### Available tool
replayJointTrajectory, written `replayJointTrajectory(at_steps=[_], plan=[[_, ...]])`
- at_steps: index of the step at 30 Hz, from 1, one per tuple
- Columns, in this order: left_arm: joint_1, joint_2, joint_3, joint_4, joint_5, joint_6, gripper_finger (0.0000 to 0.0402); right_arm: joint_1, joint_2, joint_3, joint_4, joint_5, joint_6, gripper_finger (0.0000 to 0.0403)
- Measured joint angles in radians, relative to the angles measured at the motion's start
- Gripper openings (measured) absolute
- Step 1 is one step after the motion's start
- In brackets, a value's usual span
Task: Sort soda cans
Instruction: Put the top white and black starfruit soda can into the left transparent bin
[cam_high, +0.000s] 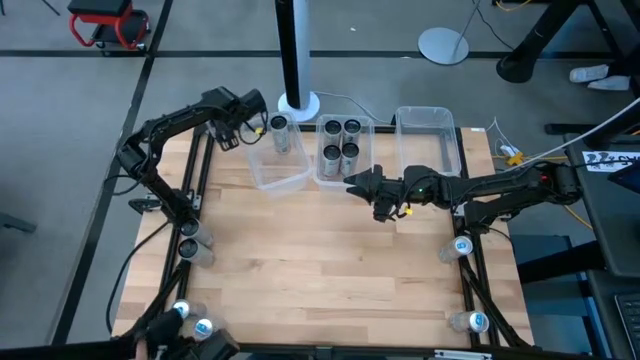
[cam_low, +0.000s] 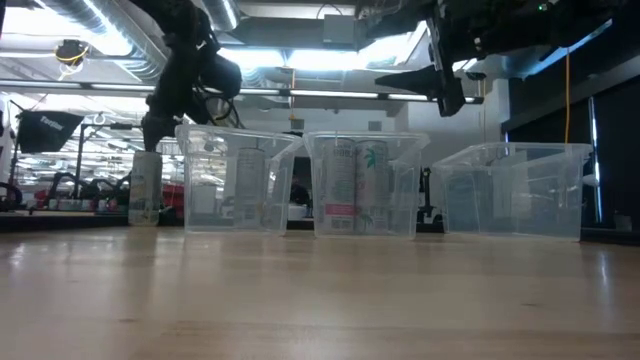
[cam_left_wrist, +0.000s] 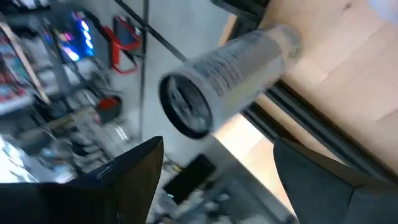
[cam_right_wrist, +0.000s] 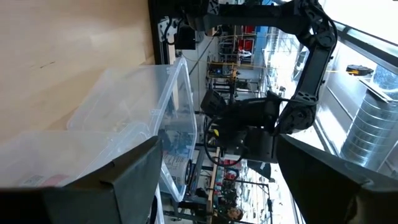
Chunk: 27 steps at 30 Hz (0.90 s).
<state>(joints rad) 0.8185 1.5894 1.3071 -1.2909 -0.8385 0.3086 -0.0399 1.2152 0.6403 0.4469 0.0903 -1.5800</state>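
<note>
A pale wooden plank surface (cam_high: 320, 250) with a black metal frame stands on a grey floor (cam_high: 70, 110) crossed by dark lines. Beyond the far edge, a black post rises from a round white base (cam_high: 298, 102), a flat grey disc-shaped stand foot (cam_high: 444, 45) lies nearby, and a red wheeled stool (cam_high: 108, 24) sits toward the far left. Overhead, silver ventilation ducts (cam_low: 90, 25) and bright ceiling lights (cam_low: 300, 60) run across the room.

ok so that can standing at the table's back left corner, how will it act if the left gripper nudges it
The can is tall, slim and upright, so it probably tips. Its smooth round side likely rolls and slips. The left gripper is open beside it.
</note>
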Motion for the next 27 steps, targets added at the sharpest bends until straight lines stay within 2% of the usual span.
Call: replayJointTrajectory(at_steps=[8,15,27], plan=[[0.067,0.002,0.000,0.090,-0.003,0.155,0.0296,0.000,0.000,0.000,-0.006,-0.024,0.000,0.0312],[0.141,0.002,0.000,0.117,0.030,0.153,0.0296,0.000,0.000,0.000,-0.002,-0.024,0.000,0.0312],[0.161,0.003,0.000,0.214,0.082,0.146,0.0296,0.000,0.000,0.000,-0.003,-0.031,0.000,0.0312]])
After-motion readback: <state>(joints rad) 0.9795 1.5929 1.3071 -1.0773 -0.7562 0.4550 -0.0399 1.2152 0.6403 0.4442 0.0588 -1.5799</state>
